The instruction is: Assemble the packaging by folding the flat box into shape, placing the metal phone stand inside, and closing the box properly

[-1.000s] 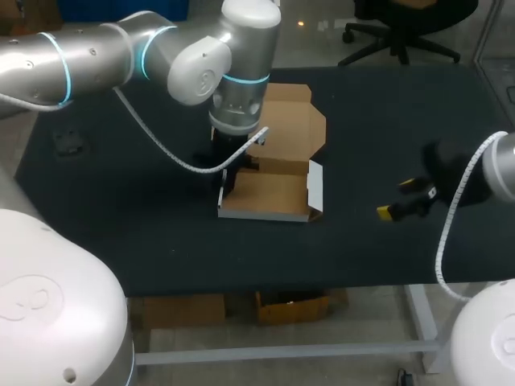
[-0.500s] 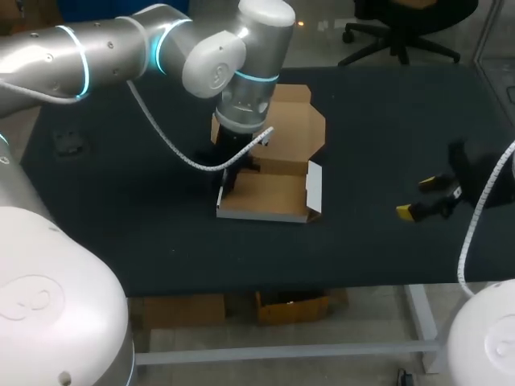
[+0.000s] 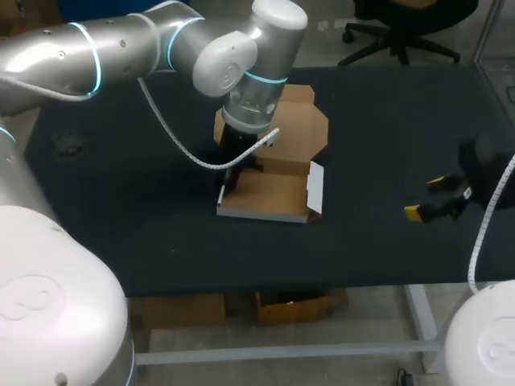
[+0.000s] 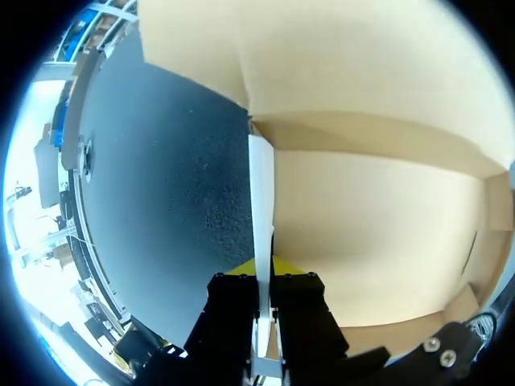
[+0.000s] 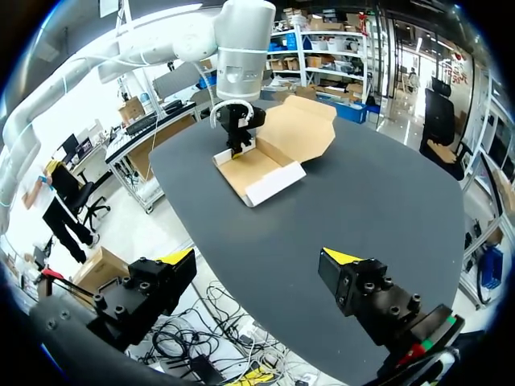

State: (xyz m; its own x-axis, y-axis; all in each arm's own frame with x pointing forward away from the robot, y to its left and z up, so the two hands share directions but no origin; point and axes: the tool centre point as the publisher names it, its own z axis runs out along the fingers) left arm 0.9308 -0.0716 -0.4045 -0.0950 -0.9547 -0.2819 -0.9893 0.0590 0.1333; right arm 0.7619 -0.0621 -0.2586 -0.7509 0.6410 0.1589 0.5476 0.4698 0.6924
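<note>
The brown cardboard box (image 3: pixel 269 197) lies open in the middle of the black table, its lid (image 3: pixel 294 129) leaning back behind it. My left gripper (image 3: pixel 233 173) points down at the box's left side. In the left wrist view it (image 4: pixel 264 273) is shut on the thin white-edged side wall (image 4: pixel 261 201), with the box floor (image 4: pixel 378 233) on one side and the table on the other. My right gripper (image 3: pixel 424 198) hovers open and empty near the table's right edge, far from the box (image 5: pixel 257 169). I see no phone stand inside the box.
A small dark object (image 3: pixel 68 143) lies on the table at the far left. A white end flap (image 3: pixel 315 186) stands up at the box's right end. The table's front edge (image 3: pixel 265 281) runs close below the box.
My right gripper has drawn back to the right, toward the table's edge. My left arm's elbow and wrist have shifted a little right while its gripper stays on the box's side wall.
</note>
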